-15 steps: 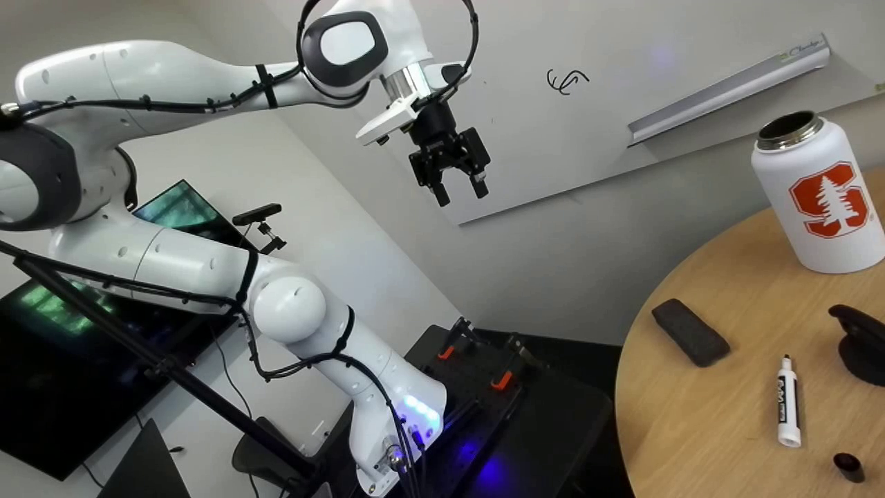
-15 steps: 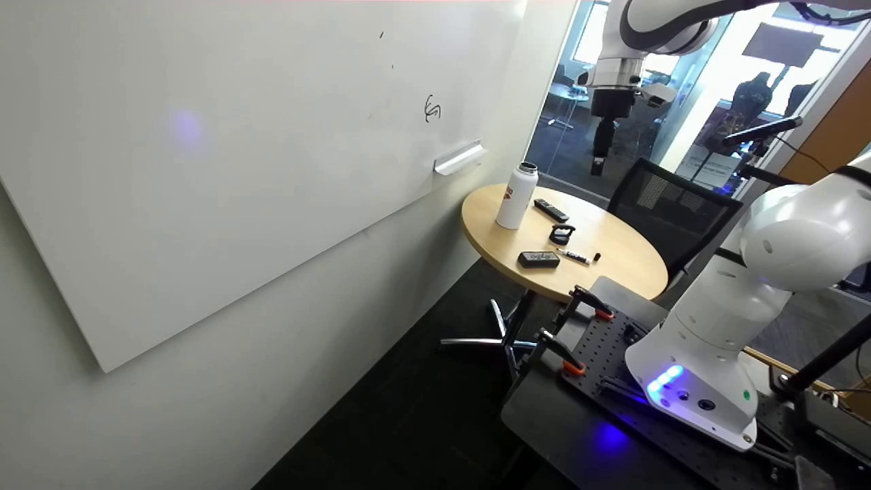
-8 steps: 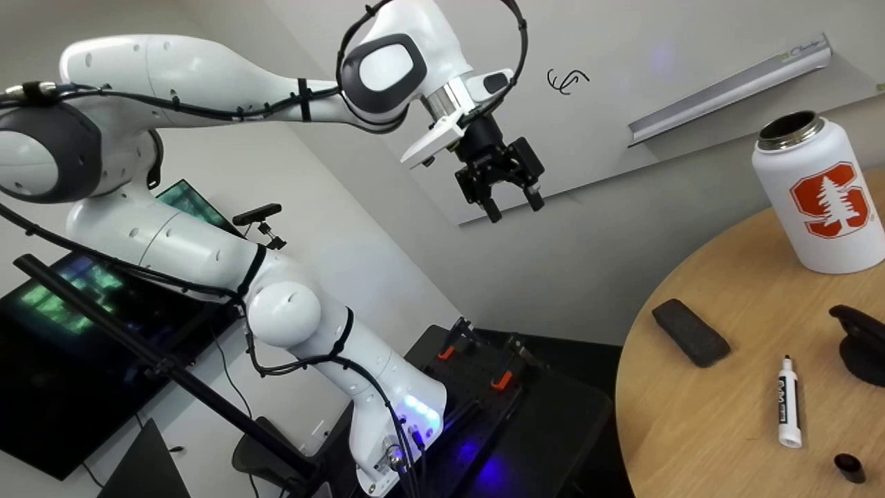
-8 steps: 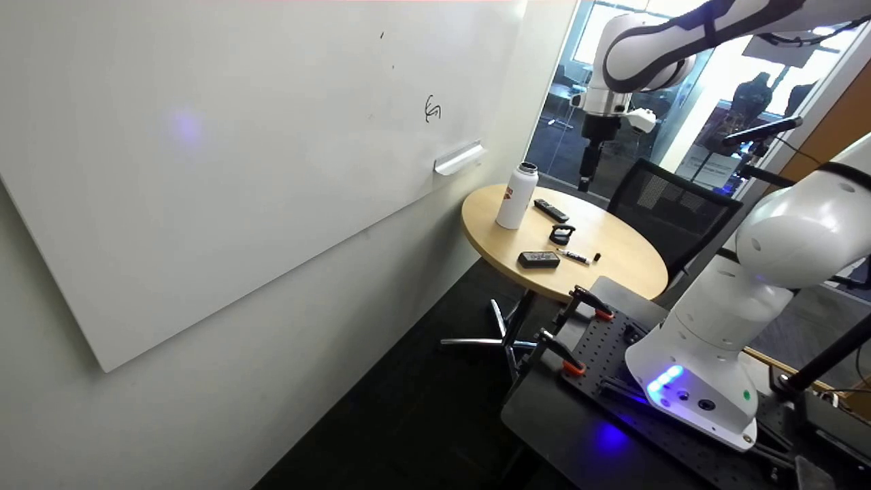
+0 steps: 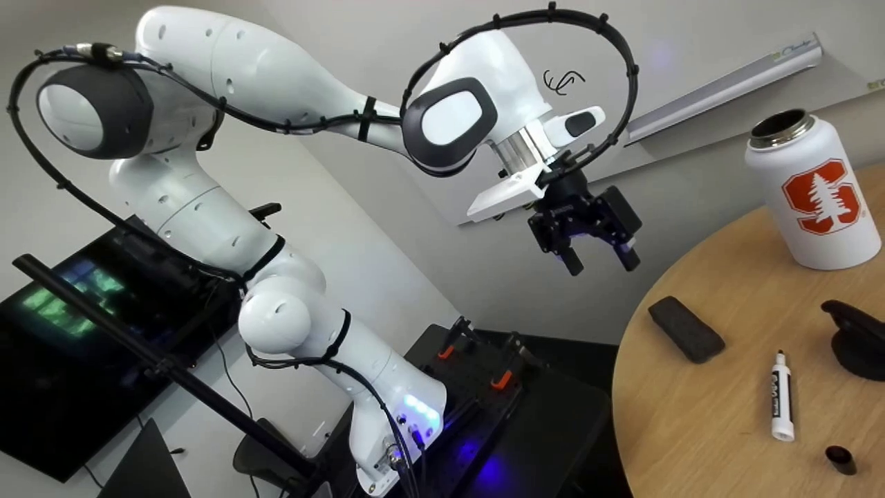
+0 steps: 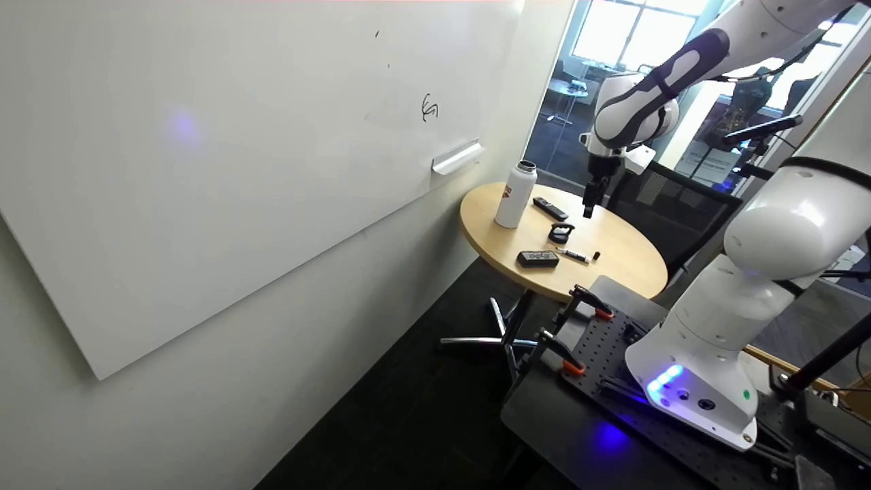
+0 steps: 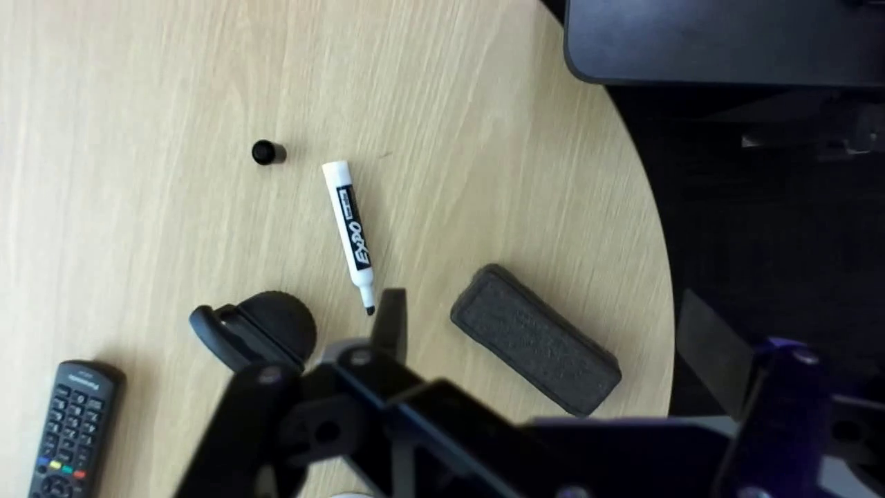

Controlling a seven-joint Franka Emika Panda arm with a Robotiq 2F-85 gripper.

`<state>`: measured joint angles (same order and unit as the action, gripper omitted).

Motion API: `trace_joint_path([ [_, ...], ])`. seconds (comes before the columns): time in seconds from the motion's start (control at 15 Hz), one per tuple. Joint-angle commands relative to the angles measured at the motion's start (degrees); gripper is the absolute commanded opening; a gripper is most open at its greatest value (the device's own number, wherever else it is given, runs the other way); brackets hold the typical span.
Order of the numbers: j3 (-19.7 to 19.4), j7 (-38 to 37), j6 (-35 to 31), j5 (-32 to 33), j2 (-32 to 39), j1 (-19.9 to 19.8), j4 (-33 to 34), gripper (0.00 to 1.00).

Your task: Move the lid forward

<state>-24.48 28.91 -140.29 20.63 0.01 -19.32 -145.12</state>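
Tabletop (image 7: 518,173): one lid (image 7: 273,326), apparently untouched.

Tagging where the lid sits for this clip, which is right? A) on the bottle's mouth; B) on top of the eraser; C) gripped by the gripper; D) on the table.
D: the wrist view shows the lid lying on the table, while in an exterior view the bottle is uncapped and the gripper hangs open, holding nothing.
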Motion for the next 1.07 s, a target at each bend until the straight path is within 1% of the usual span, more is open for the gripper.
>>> trace_joint_path([
  [0.0,1.03,-0.05,0.16,0.03,-0.14,-0.94,0.09,1.0],
  [0.4,1.67,-0.05,0.25,-0.01,-1.48,-0.52,0.01,1.0],
  [0.53,1.59,-0.88,-4.28,3.77,0.6,-0.82,-0.17,1.0],
  [0.73,0.86,-0.88,-12.09,6.98,6.36,-1.87,0.79,1.0],
  [0.87,0.73,1.37,-17.92,6.22,10.28,-2.89,1.23,1.0],
  [1.0,1.9,5.31,-21.66,2.36,14.29,-4.79,2.23,1.0],
])
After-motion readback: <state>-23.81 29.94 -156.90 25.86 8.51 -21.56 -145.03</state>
